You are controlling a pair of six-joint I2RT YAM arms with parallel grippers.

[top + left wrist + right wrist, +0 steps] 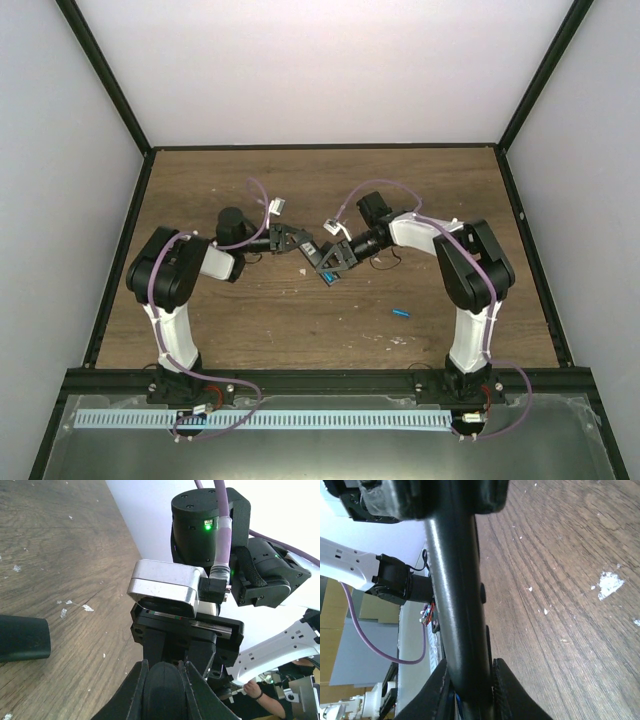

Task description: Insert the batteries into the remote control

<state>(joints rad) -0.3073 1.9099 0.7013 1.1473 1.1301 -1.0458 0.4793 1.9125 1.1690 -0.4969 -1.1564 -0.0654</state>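
Both grippers hold the remote control (454,580), a slim black bar, in the air over the middle of the table. My left gripper (164,667) is shut on its rounded end (162,692). At the other end my right gripper (468,667) has its jaws pressed to both sides of the bar. A sliver of a blue battery (456,709) shows between its left finger and the remote. In the top view the two grippers, left (300,243) and right (328,268), meet nose to nose. Another blue battery (401,312) lies loose on the wood to the right.
The wooden table (250,320) carries small white flecks (610,582). A dark rounded object (22,637) lies at the left edge of the left wrist view. Black frame posts and white walls surround the table; the arm bases stand at the near edge.
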